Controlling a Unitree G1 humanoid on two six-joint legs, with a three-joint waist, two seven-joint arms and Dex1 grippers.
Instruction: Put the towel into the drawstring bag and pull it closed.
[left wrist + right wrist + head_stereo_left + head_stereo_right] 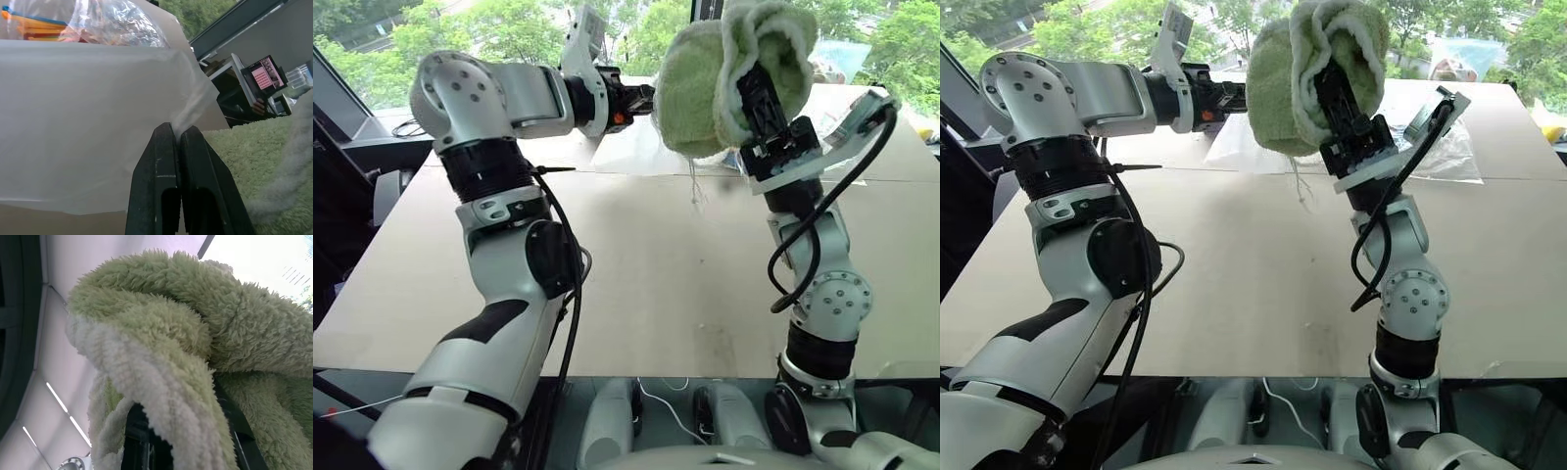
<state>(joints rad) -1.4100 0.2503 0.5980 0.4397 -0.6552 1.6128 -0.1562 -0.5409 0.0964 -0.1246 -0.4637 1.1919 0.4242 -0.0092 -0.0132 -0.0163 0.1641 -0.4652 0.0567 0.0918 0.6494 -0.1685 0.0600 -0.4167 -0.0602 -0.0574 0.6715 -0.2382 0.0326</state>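
Note:
The light green fluffy towel (pixel 693 90) hangs bunched in the air over the far half of the table, draped over my right gripper (pixel 756 80), which points upward and is shut on it. Up close, the towel (pixel 195 347) covers the black fingers (pixel 142 443). The white translucent drawstring bag (pixel 1449 147) lies spread on the table behind the towel. My left gripper (pixel 176 131) reaches in from the left beside the towel and is shut on a pinched edge of the bag (pixel 88 122). Its tips sit right against the towel (pixel 254 166).
The tan table (pixel 656 284) stretches toward me under both arms. A clear plastic bag of colourful items (pixel 112 22) lies beyond the drawstring bag. A small lit screen (pixel 266 76) stands off the table. Windows with trees are behind.

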